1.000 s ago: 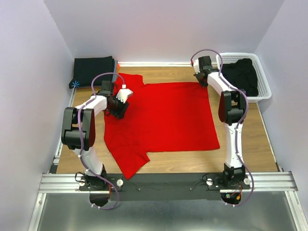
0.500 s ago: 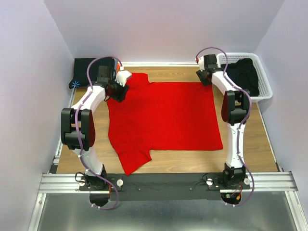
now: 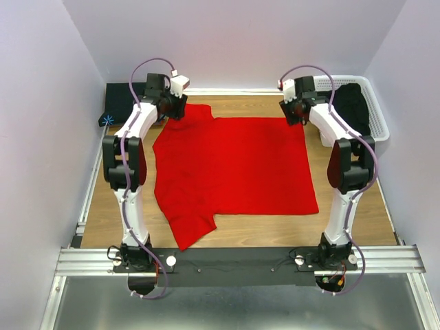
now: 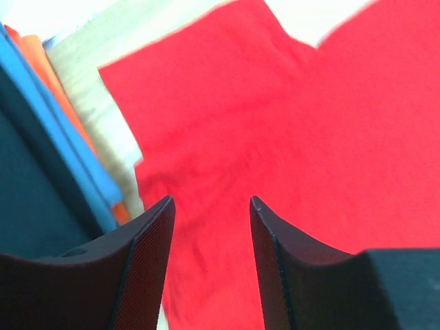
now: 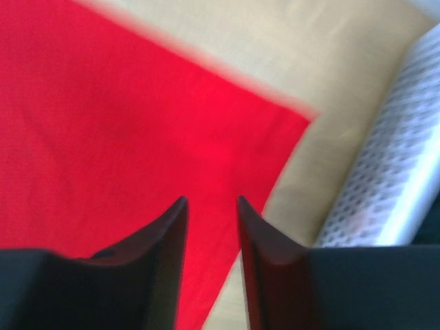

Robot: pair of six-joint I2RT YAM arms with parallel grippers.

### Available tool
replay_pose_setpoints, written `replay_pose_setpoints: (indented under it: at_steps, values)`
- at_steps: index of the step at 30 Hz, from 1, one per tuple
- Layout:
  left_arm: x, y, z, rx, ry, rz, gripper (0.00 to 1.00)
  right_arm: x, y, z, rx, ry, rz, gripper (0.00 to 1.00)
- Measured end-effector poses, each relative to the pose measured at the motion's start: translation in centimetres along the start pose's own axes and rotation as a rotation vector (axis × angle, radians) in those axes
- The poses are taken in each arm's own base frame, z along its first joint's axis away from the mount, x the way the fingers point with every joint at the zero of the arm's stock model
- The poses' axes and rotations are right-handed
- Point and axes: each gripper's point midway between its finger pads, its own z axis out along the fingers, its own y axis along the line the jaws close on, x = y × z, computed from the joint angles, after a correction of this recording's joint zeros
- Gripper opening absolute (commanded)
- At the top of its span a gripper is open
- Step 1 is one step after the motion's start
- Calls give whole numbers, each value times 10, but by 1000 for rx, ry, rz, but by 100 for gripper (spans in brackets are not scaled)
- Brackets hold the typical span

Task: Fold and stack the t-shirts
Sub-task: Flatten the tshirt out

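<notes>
A bright red t-shirt (image 3: 234, 165) lies spread flat on the wooden table, one sleeve toward the far left and one toward the near left. My left gripper (image 3: 172, 110) hovers over the far sleeve, jaws open, nothing between them; the left wrist view shows the red cloth (image 4: 275, 124) below the left gripper (image 4: 212, 203). My right gripper (image 3: 294, 115) hangs over the shirt's far right corner, open with a narrower gap and empty. In the right wrist view that corner (image 5: 124, 124) lies under the right gripper (image 5: 212, 201). A black t-shirt (image 3: 347, 103) sits crumpled in the basket.
The white lattice basket (image 3: 377, 134) stands at the far right, its wall (image 5: 392, 179) close to my right gripper. A folded dark stack (image 3: 124, 96) with blue and orange layers (image 4: 75, 158) sits at the far left corner beside my left gripper. Walls enclose the table.
My left gripper moved from the shirt's left middle to its far sleeve, which now lies spread out. The shirt shifted slightly right. My right gripper, shut a second ago, is now open.
</notes>
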Motion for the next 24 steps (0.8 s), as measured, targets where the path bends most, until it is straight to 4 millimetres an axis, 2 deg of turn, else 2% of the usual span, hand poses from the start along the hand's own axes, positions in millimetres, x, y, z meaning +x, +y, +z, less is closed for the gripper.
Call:
replay_pose_setpoints:
  at_steps: [1,4,9,13,18,19,22,24]
  values:
    - [0,2,6,1,3,-14,52,18,9,5,-31,48,8,36]
    - [-11,14,29,-11,-18,-40,50,45,22,14,-70,123,28,31]
    - [-8,27,62,-33,-5,-79,43,67,32,30,-97,185,40,27]
    - [12,29,86,-35,42,-109,40,86,38,47,-112,235,41,25]
    - [40,25,104,-26,112,-139,37,81,33,55,-93,229,39,24]
    - [38,26,105,-30,112,-141,37,78,31,57,-85,224,36,24]
    - [26,31,114,-41,91,-134,25,72,26,66,-68,216,34,25]
    - [20,34,121,-47,72,-123,29,64,21,73,-49,201,33,24]
